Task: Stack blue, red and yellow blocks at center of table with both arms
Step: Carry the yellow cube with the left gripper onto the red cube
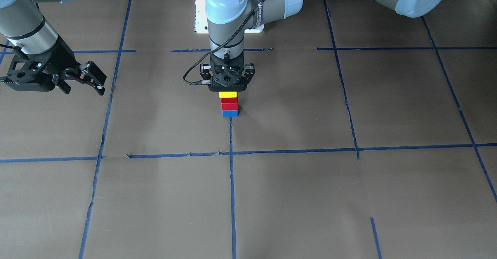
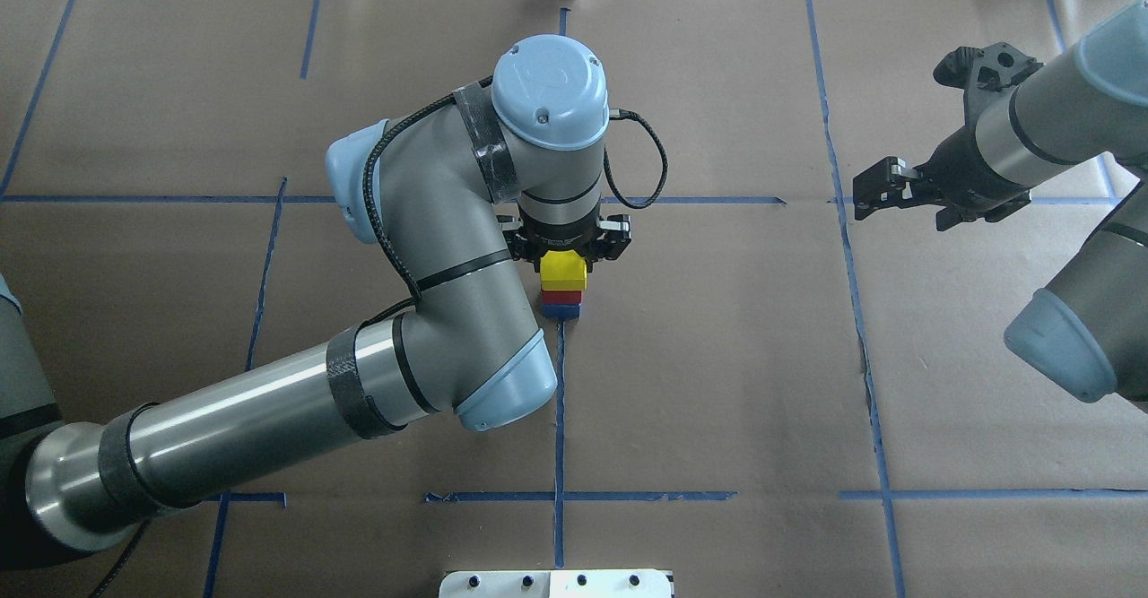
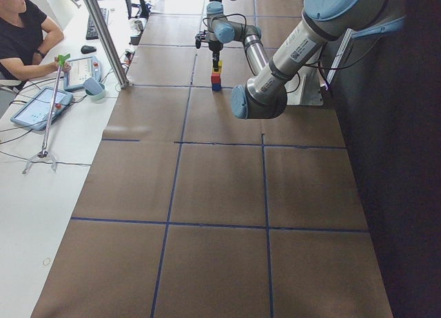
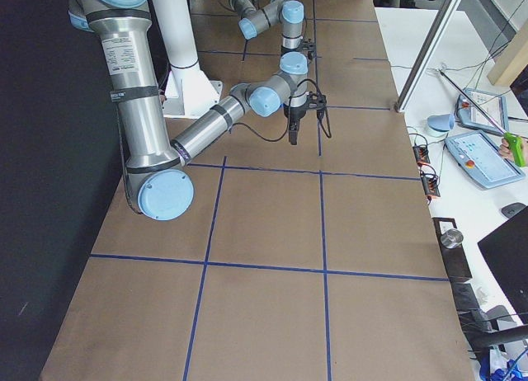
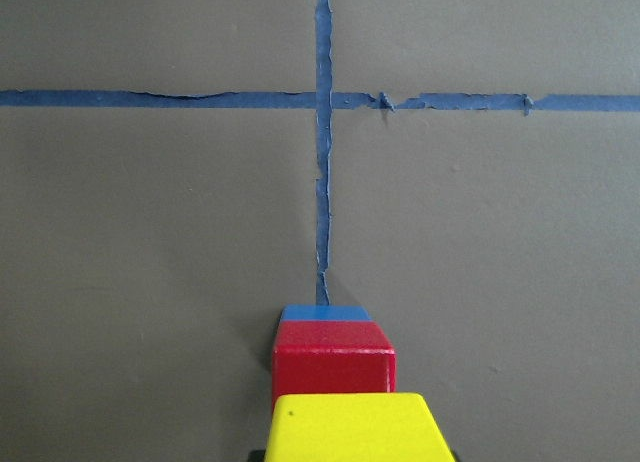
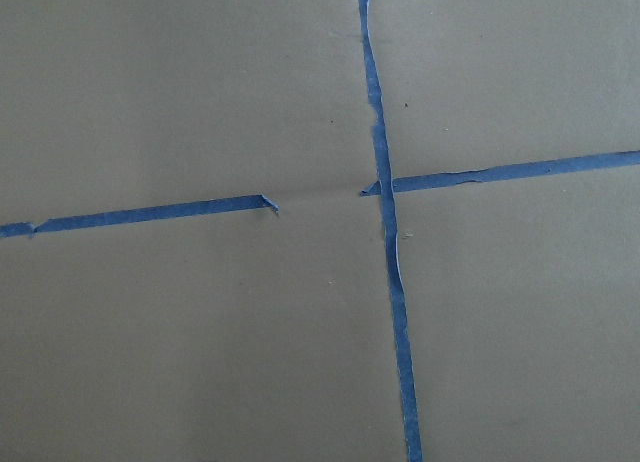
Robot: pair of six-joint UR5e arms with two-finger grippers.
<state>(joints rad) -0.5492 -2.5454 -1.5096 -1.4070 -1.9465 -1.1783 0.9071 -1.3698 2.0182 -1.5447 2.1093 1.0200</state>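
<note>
A stack stands at the table's center on a blue tape line: blue block (image 1: pixel 230 113) at the bottom, red block (image 1: pixel 229 103) on top, yellow block (image 1: pixel 227 94) held just above it. It also shows in the overhead view (image 2: pixel 563 273) and the left wrist view (image 5: pixel 350 427). My left gripper (image 1: pixel 228 91) points straight down over the stack and is shut on the yellow block, with dark pads at both its sides. My right gripper (image 1: pixel 83 88) is open and empty, hovering far to the side (image 2: pixel 865 190).
Brown paper with a blue tape grid (image 1: pixel 231 197) covers the table. The white robot base plate (image 2: pixel 556 583) lies at the robot's edge. An operator (image 3: pixel 21 36) sits at a side table with tablets beyond the far edge.
</note>
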